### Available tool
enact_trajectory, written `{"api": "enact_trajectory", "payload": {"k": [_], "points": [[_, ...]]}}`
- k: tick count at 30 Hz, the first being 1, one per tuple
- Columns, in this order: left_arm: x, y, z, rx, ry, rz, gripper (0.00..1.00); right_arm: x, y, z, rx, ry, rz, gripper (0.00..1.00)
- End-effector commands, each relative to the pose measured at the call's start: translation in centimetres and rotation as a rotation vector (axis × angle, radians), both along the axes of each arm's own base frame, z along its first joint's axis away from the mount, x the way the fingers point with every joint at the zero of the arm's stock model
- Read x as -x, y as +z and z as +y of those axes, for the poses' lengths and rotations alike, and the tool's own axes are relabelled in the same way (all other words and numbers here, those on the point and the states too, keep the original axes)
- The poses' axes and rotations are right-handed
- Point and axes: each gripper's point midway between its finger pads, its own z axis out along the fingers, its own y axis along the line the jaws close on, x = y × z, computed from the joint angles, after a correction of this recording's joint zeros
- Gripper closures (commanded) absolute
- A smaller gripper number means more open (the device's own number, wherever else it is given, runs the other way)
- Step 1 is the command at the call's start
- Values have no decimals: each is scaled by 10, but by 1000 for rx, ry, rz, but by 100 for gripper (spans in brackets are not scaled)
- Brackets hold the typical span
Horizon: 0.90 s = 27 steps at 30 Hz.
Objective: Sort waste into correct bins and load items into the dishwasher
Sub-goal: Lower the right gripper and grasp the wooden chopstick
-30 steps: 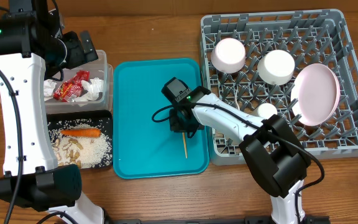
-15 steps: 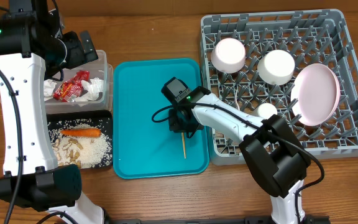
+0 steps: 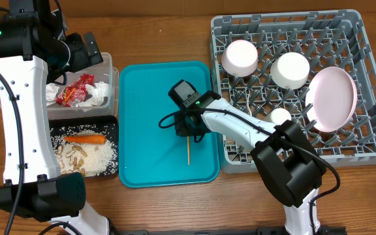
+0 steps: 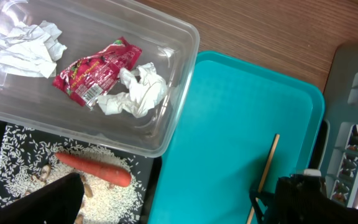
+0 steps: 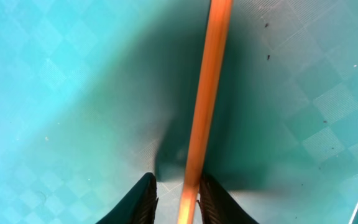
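While straddling the chopstick (image 5: pixel 207 93) on the teal tray (image 3: pixel 142 130) with the right pincer (image 5: pixel 178 199), midway through loading the dish rack (image 3: pixel 371 39). Next: lifting it level, swinging right, threading it down between pegs.

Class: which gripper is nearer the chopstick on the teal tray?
Right. The right gripper straddles the chopstick; the left gripper hangs above the clear tub, far off.
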Motion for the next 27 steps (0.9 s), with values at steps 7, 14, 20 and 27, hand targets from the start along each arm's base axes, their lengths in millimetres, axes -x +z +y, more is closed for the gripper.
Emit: {"api": "enact_trajectory", "payload": {"k": [7, 14, 20, 27], "points": [[-1, 5, -1, 0, -8, -17, 0, 6, -19, -8, 50, 21, 20, 84], [-1, 5, -1, 0, -7, -17, 0, 6, -19, -8, 52, 19, 19, 88], [-1, 5, -1, 0, -8, -17, 0, 1, -17, -5, 37, 16, 0, 87], [-1, 5, -1, 0, -7, -17, 0, -6, -16, -4, 40, 11, -34, 81]]}}
